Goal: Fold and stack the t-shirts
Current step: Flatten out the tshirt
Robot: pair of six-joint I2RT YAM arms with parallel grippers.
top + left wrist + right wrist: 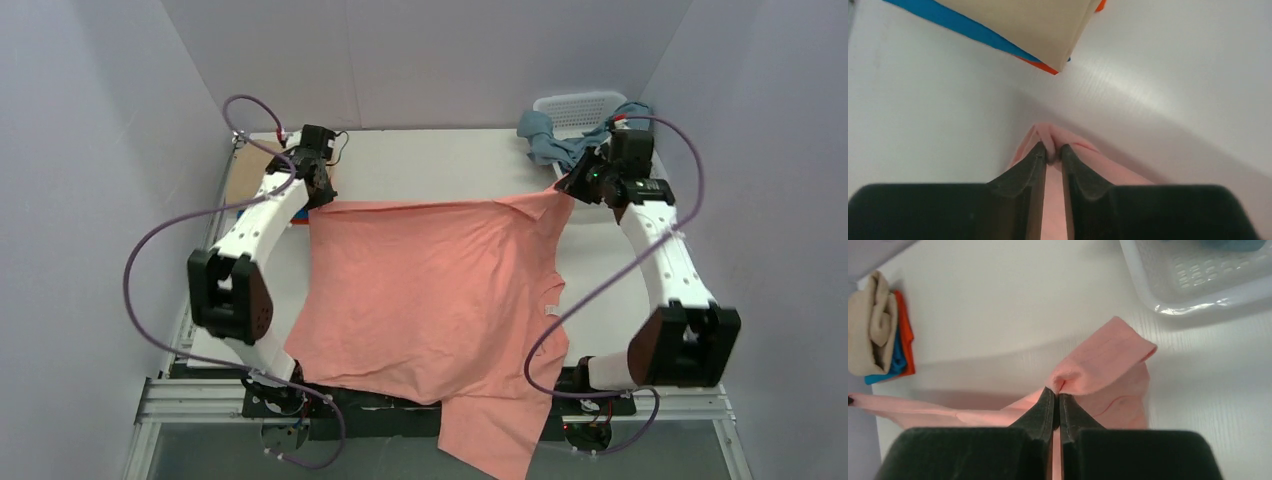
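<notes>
Bright, even light from above; soft shadows and a pale sheen on the white bench, near foregrounds blurred.

— Entry: readable text, brands, numbers, signs. Anything logged?
— Nothing legible was found in any of the three views.
— Labels of any sort?
— One: a small white tag lay on the salmon pink t-shirt, on its side toward the desk's right edge. Whatever it bore was too small to read.
</notes>
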